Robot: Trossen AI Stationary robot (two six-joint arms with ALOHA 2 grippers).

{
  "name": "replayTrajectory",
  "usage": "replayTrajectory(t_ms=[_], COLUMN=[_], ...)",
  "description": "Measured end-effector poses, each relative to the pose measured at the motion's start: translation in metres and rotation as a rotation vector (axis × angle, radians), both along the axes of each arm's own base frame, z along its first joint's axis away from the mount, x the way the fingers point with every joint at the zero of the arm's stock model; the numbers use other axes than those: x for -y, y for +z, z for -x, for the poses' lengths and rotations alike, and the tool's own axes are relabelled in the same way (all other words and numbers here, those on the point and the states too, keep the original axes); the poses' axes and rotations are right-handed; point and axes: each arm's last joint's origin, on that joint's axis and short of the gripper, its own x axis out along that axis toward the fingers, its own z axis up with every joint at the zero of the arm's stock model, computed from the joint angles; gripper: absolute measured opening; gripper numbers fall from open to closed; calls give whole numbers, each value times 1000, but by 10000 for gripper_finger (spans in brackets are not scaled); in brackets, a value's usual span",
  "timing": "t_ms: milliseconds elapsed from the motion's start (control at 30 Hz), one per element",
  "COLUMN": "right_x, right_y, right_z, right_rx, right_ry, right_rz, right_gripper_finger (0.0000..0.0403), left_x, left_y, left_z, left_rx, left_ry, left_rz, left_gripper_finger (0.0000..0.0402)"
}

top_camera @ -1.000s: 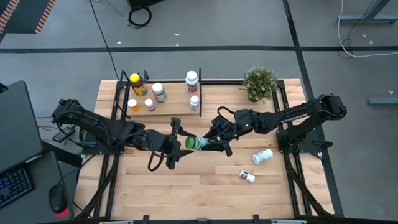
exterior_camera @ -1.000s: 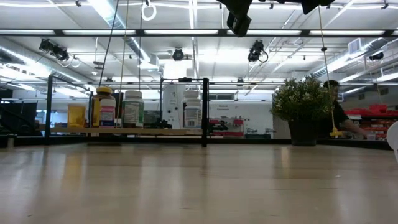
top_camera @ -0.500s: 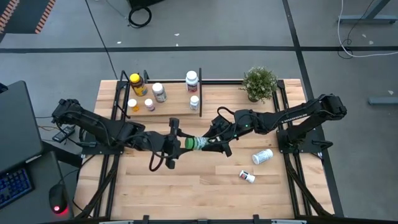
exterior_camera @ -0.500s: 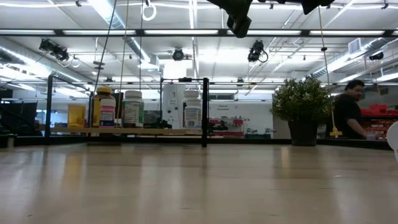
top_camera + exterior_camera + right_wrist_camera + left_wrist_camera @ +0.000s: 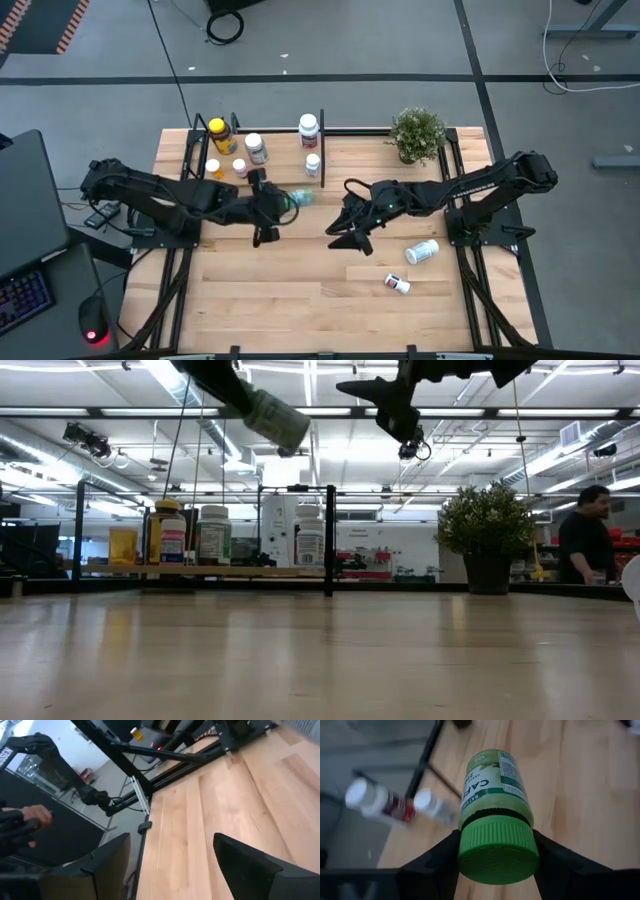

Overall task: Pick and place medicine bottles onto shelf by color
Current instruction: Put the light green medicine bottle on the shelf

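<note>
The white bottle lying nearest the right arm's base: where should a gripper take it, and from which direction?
The white bottle lies on its side on the table, so the round body is the part to grip, probably mid-length. Come straight down from above, fingers straddling its width, across the long axis. The open right gripper is nearest; the left gripper holds the green bottle.

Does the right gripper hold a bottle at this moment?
No, the right gripper is open with only bare tabletop between its fingers; the left gripper holds the green bottle.
</note>
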Motion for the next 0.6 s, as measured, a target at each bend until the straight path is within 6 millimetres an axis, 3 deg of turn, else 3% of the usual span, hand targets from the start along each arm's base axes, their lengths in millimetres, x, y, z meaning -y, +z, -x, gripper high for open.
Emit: replayTrajectory(t_ms=[167, 333, 600], right_x=[-1, 0, -1], right_y=[0, 0, 0], right_z=[0, 0, 0], right_rx=[-3, -14, -30], right_ry=[1, -22, -32], right_rz=[-5, -32, -70], right_gripper_finger=[291, 291, 290], left_x=[-27, -67, -133], left_y=[12, 25, 2], left_z=[9, 15, 14], left_rx=[-120, -194, -421], left_ry=[84, 170, 324], left_rz=[95, 226, 283], left_gripper_finger=[204, 205, 204])
